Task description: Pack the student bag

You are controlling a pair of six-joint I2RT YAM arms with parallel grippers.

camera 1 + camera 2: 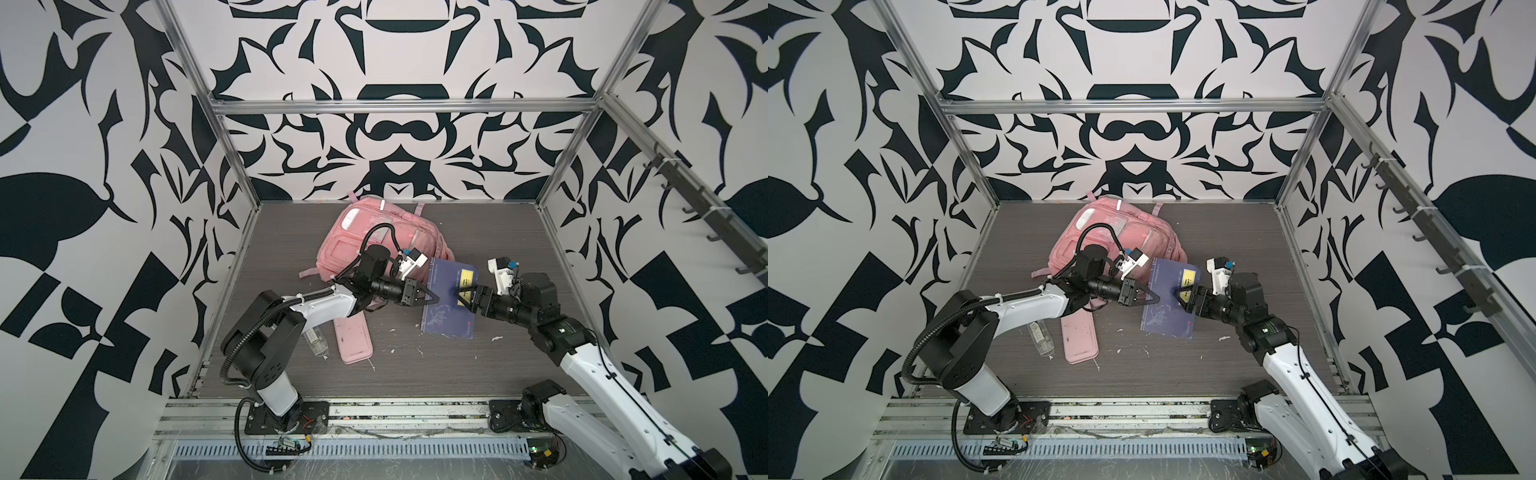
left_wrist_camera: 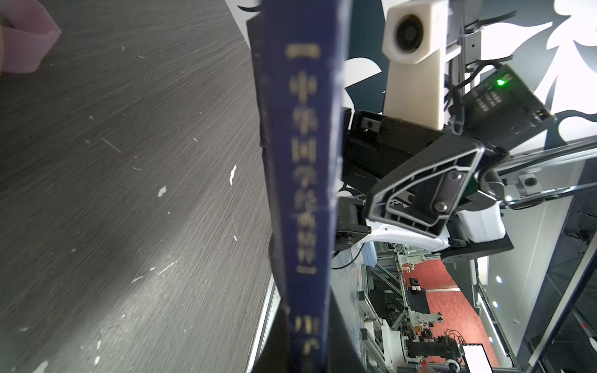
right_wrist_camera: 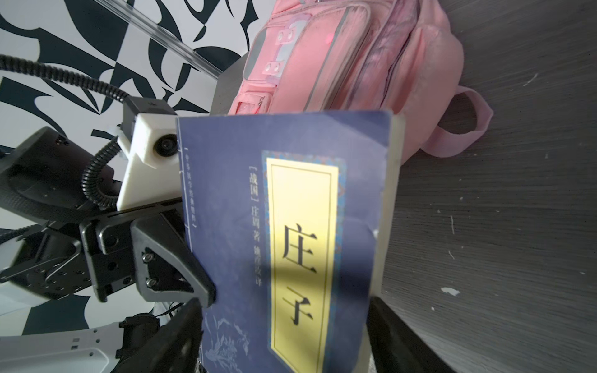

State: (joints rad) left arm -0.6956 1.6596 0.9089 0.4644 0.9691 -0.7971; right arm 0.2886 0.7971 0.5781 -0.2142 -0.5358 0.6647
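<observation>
Your left gripper (image 1: 434,296) pinches a dark blue paperback (image 1: 446,322) right of the pink fabric backpack (image 1: 353,245); the right gripper (image 1: 462,297) is open and holds nothing.

A dark grey wood-grained bench (image 1: 436,374) is seen in both top views, and the pink student bag (image 1: 361,232) is laid on it at the back middle, close to the rear wall, with one strap (image 1: 307,273) looped out onto the surface. Nearer the front a flat pink pencil case (image 1: 353,338) is laid lengthwise, its far end hidden, and a clear bottle (image 1: 316,343) is laid just beside it on the left. Small white scraps (image 1: 495,338) are scattered over the bare surface.
</observation>
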